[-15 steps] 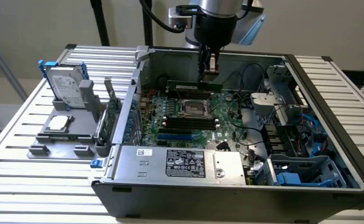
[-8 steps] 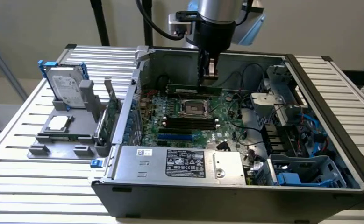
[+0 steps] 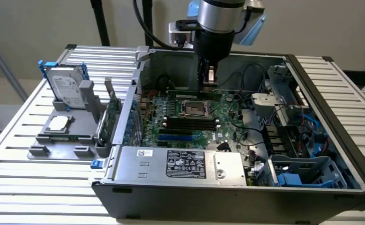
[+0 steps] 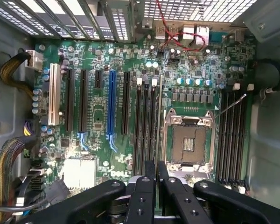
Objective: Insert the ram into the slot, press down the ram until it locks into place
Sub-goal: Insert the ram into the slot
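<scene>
Closest in, the robot's black metal fingers are clenched on the long thin green ram stick, holding it edge-down above the board, just beside the square silver CPU socket. The long narrow black plastic memory slots beside that socket sit empty, so I'd say insertion is in hand. It calls for lining the stick over one slot, then a straight push.

Case on the counter — drive at the exterior view's left of it. Inside, slots lie just beside the socket.
</scene>
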Robot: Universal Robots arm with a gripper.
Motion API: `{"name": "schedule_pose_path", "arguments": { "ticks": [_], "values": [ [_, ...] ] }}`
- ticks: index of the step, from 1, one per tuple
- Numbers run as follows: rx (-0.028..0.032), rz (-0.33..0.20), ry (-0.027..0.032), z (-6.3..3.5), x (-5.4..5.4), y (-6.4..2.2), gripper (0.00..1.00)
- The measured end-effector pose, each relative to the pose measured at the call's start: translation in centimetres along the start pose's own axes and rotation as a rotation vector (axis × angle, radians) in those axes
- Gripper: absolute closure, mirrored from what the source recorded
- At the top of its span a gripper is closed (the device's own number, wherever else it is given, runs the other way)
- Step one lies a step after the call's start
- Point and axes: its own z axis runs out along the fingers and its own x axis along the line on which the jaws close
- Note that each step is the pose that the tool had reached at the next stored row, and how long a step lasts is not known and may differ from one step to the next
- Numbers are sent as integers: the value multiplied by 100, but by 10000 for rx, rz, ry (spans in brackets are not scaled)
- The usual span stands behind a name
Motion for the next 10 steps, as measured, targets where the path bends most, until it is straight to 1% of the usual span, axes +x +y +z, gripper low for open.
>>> {"name": "schedule_pose_path", "arguments": {
  "ticks": [10],
  "values": [
    [0,-5,-1,180,54,-5,87]
  ]
}}
